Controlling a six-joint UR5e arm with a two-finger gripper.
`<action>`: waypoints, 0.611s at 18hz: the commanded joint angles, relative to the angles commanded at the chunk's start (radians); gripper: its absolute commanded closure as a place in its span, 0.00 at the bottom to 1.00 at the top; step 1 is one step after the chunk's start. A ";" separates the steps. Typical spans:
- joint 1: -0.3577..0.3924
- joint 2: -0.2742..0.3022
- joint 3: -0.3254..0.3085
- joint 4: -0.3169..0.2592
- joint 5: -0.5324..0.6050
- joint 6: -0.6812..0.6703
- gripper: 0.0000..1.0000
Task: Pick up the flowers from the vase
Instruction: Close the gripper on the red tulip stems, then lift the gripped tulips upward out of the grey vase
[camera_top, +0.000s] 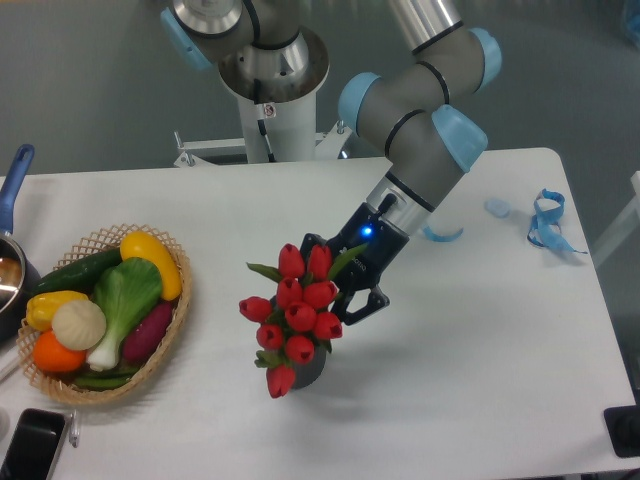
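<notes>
Flowers (297, 305) stand in the vase (310, 372) near the middle of the white table (480, 340), their red buds leaning toward the camera and hiding most of the dark vase below. My gripper (350, 282) is down at the right side of the bunch, its black fingers (362, 303) among the leaves and buds, but I cannot tell whether they are closed on the stems or only beside them. A wicker basket (170, 330) of toy vegetables sits well apart at the table's left.
</notes>
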 joint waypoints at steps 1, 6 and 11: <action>0.000 0.000 0.000 0.000 -0.008 -0.008 0.51; 0.003 0.038 0.002 -0.002 -0.015 -0.052 0.51; 0.003 0.101 0.009 -0.003 -0.025 -0.141 0.51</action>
